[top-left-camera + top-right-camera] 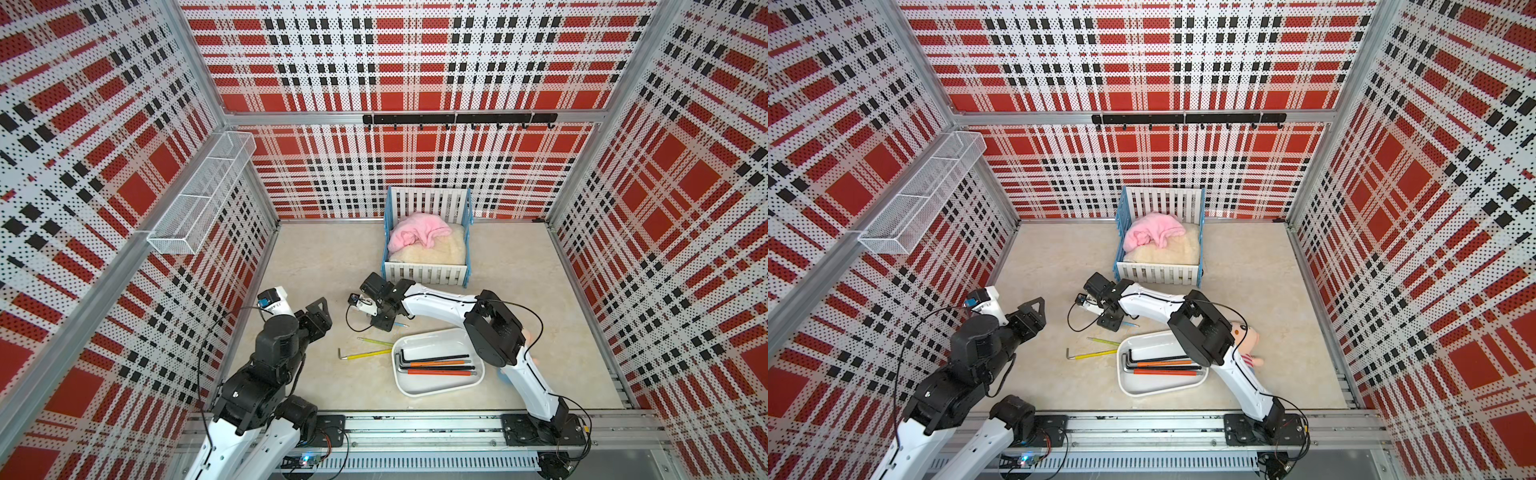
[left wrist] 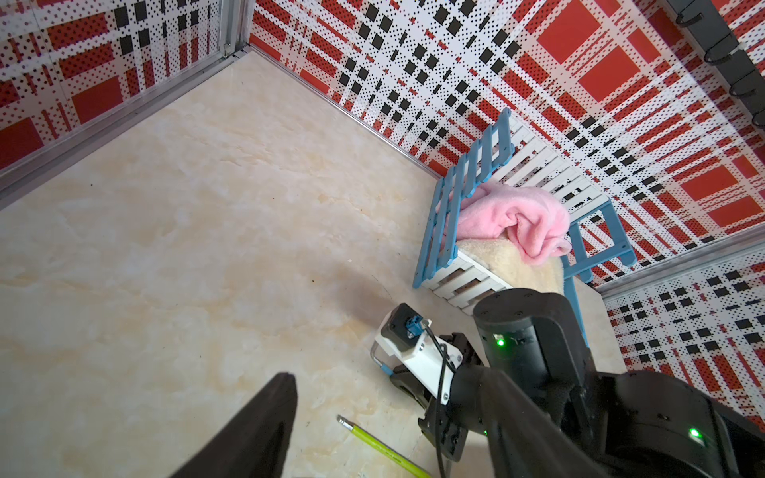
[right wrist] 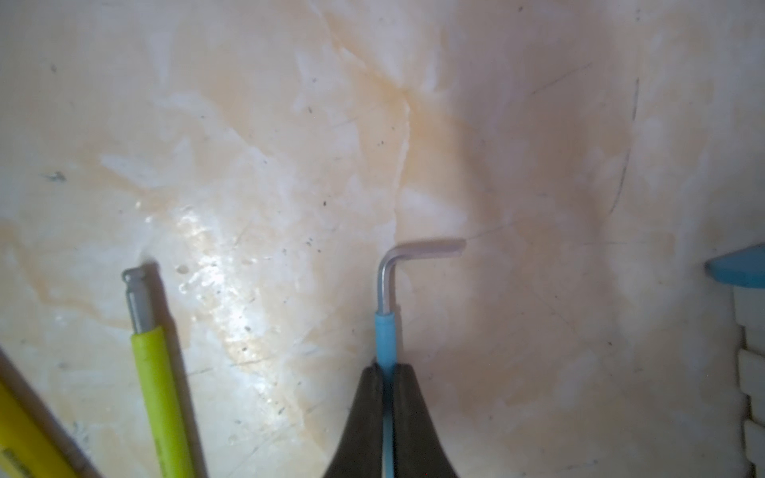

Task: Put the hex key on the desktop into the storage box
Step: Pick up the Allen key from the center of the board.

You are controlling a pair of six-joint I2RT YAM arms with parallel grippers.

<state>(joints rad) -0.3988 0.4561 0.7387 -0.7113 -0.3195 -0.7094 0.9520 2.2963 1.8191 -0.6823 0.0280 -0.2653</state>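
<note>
One blue hex key [image 3: 387,343] half-hidden in right gripper [image 3: 388,369].

I see plaid perforated walls [image 1: 415,54], a black hook rail [image 1: 459,119], and a wall-mounted wire mesh basket [image 1: 203,195].

Green hex key [image 2: 381,445] lies on the desktop [image 2: 165,248], apparently beside the right arm [image 2: 538,351].

Beige desktop [image 1: 324,257], storage box [image 1: 404,380], crib [image 1: 424,272], one yellow hex key [image 1: 365,355] (beside box)
</note>
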